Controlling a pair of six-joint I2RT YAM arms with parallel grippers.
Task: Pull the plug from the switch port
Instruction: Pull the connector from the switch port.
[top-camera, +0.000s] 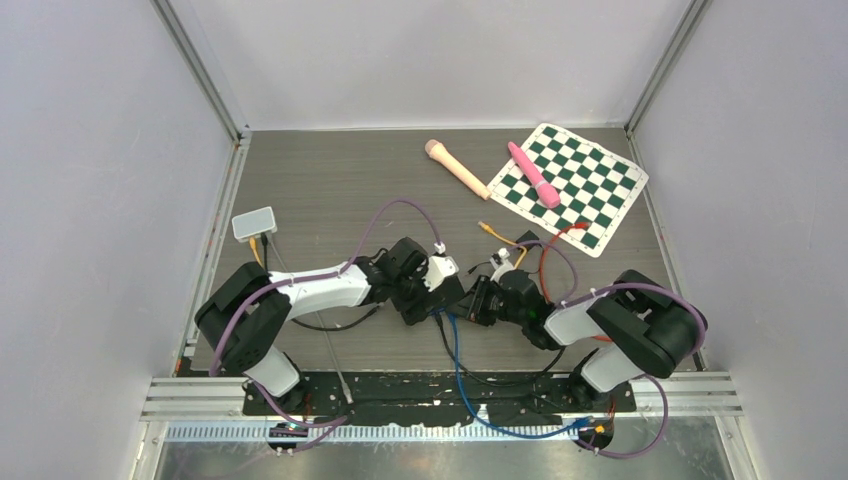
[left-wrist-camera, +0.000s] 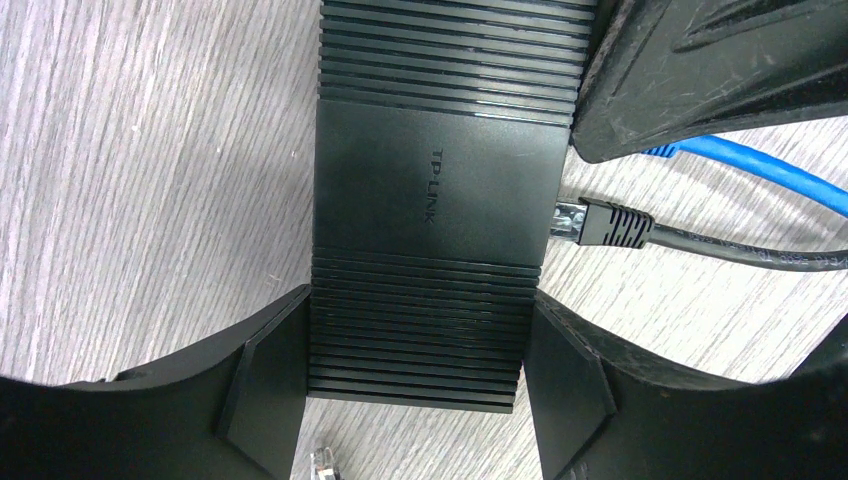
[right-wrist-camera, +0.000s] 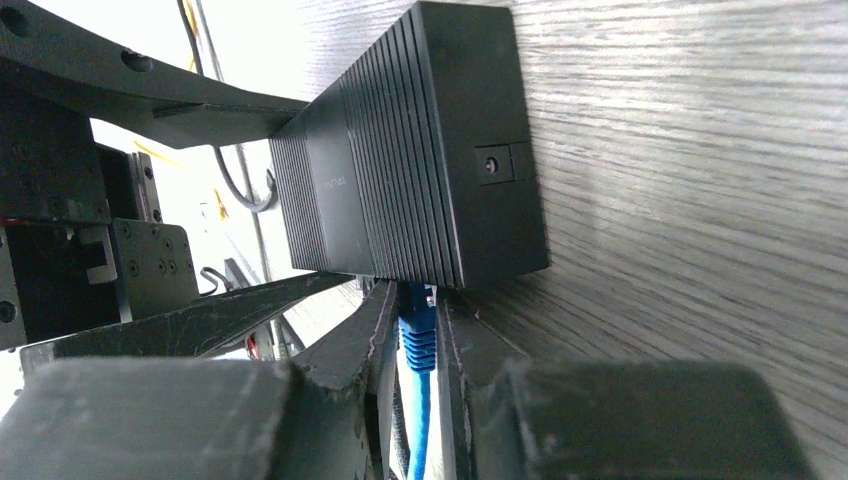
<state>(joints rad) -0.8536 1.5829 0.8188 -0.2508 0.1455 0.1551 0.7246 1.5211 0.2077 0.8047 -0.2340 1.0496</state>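
Left pincer (left-wrist-camera: 415, 350) clamping switch (left-wrist-camera: 435, 180), right pincer (right-wrist-camera: 417, 310) closed on blue plug (right-wrist-camera: 417, 342) (at port)

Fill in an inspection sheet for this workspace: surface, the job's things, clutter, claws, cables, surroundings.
Surface: grey wood-grain table.
Job's things: switch lying flat; blue plug at its port side.
Clutter: chessboard mat with pink stick on it; beige stick; white box.
Claws: left claw clamps the switch's sides; right claw shut on the blue plug.
Cables: black cable meets the switch's side; blue cable; orange cable loose.
Surroundings: plain white walls.
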